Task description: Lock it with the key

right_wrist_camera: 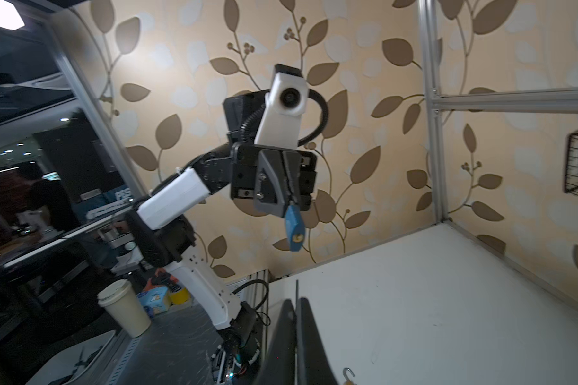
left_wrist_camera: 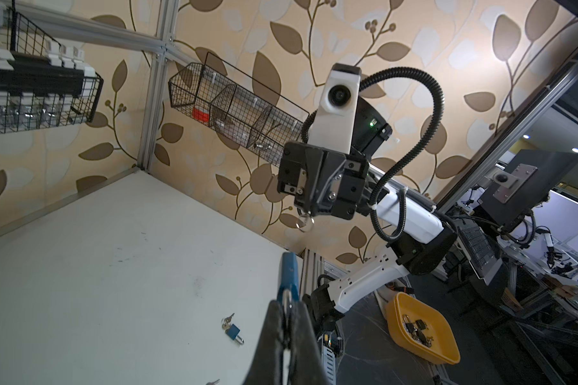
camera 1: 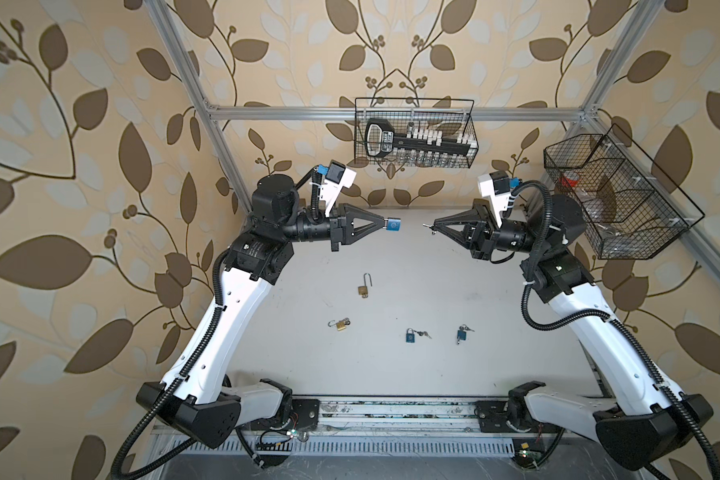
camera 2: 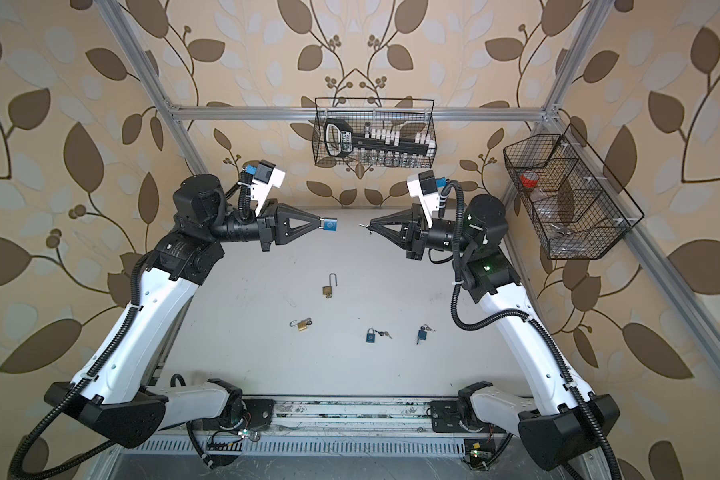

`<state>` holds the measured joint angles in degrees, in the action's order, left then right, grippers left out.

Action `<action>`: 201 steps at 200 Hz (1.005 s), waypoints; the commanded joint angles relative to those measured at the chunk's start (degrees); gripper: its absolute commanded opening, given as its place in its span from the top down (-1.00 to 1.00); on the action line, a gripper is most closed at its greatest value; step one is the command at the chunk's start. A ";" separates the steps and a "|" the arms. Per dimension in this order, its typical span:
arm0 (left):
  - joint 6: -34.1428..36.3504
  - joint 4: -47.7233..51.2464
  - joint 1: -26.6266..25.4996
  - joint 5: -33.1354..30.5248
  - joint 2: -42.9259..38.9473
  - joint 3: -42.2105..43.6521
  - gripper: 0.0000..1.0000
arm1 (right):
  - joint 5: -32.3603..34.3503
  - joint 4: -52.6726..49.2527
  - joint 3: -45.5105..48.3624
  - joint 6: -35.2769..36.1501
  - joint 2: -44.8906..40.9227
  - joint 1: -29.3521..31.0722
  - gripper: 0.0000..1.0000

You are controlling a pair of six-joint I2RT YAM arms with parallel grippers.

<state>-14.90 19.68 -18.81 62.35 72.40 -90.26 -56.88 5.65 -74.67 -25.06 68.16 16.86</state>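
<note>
A blue padlock (camera 1: 393, 225) (camera 2: 330, 225) hangs in mid-air above the back of the table, and my left gripper (camera 1: 385, 222) (camera 2: 322, 223) is shut on its shackle. In the left wrist view the padlock (left_wrist_camera: 289, 270) sticks out past my left gripper (left_wrist_camera: 287, 308). Facing it, my right gripper (camera 1: 433, 226) (camera 2: 369, 226) is shut on a small key (camera 1: 427, 225) whose tip points at the padlock across a short gap. The key's blade (right_wrist_camera: 297, 289) shows as a thin line beyond my right gripper (right_wrist_camera: 297, 303). The padlock's keyhole end (right_wrist_camera: 295, 237) faces this camera.
On the white table (camera 1: 495, 332) lie an open brass padlock (camera 1: 364, 286), a brass padlock with keys (camera 1: 340, 324), and two blue padlocks with keys (camera 1: 410, 336) (camera 1: 460, 333). Wire baskets (camera 1: 416, 133) (camera 1: 616, 199) hang on the back and right frame. A yellow bin (left_wrist_camera: 421, 336) sits off the table.
</note>
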 commanded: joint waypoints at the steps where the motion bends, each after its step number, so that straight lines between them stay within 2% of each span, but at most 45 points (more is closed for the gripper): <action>1: 7.53 10.14 -0.26 -2.79 -0.05 -3.61 1.00 | 19.37 -14.55 -0.54 11.16 0.06 -0.05 1.00; 10: 9.52 13.81 -0.27 -4.49 0.40 -3.92 1.00 | 25.31 -15.47 1.06 12.04 -0.09 -0.11 1.00; 30: 14.26 21.90 -1.14 -8.58 1.47 -4.13 1.00 | 32.46 -15.24 4.95 11.18 0.02 -0.33 1.00; 52: 21.05 31.49 -4.81 -16.05 3.60 -4.34 1.00 | 35.37 -12.53 10.34 9.01 -0.43 -0.65 1.00; 75: 27.15 40.28 -11.52 -27.10 7.75 -4.47 1.00 | 38.92 -10.49 15.34 5.53 -1.21 -1.08 1.00; 92: 29.87 44.53 -15.65 -32.50 12.32 -3.92 1.00 | 39.83 -10.44 17.62 3.12 -1.10 -2.13 1.00; 124: 31.75 46.41 -18.89 -34.87 16.91 -0.81 1.00 | 39.12 -10.32 19.62 2.54 -1.40 -4.03 1.00; 183: 33.58 40.44 -19.12 -35.88 20.30 6.41 1.00 | 39.27 -10.48 21.97 3.59 -3.77 -4.38 1.00; 192: 37.01 40.84 -19.20 -34.27 21.71 6.57 1.00 | 38.94 -10.46 22.34 3.51 -3.98 -4.38 1.00; 201: 38.35 40.70 -19.45 -35.77 23.02 6.81 1.00 | 38.54 -10.33 22.63 3.37 -4.00 -4.35 1.00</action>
<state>17.58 61.14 -37.85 26.89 92.82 -83.90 -18.20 -5.32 -53.56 -21.52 64.86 12.71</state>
